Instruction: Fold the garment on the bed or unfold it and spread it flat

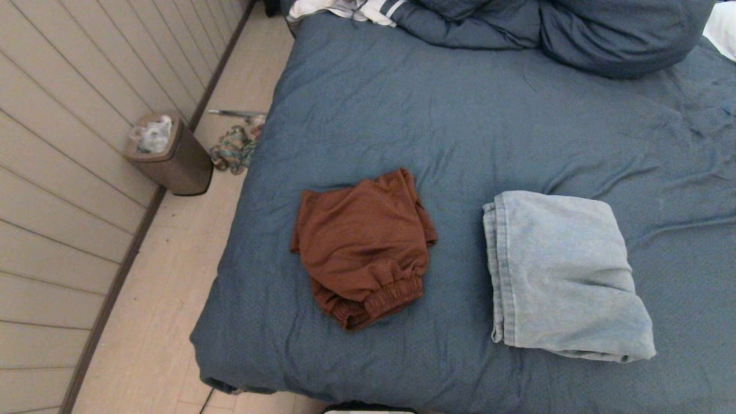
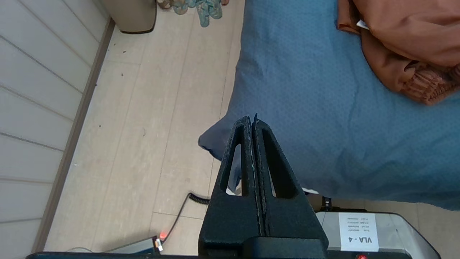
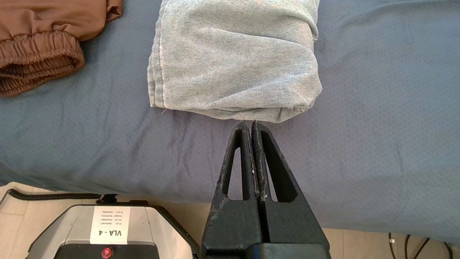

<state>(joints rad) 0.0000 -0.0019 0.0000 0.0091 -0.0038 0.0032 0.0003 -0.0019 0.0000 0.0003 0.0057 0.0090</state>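
The wide bed (image 1: 477,121) has a wrinkled slate-blue cover. A folded rust-brown garment (image 1: 362,244) with an elastic waistband lies near its front left. To its right lies a folded light-blue denim garment (image 1: 560,276). Neither arm shows in the head view. My left gripper (image 2: 251,120) is shut and empty, held back over the bed's front left corner (image 2: 215,140), apart from the brown garment (image 2: 406,46). My right gripper (image 3: 250,124) is shut and empty, over the bed's front edge, its tips just short of the denim garment (image 3: 233,57). The brown waistband (image 3: 36,61) shows beside it.
A bunched blue duvet and pillow (image 1: 575,29) fill the bed's far end, with white cloth (image 1: 345,10) at the far left. On the floor to the left stand a brown waste bin (image 1: 172,152) and a heap of patterned cloth (image 1: 236,146). The robot's base (image 3: 107,230) is below the bed's front edge.
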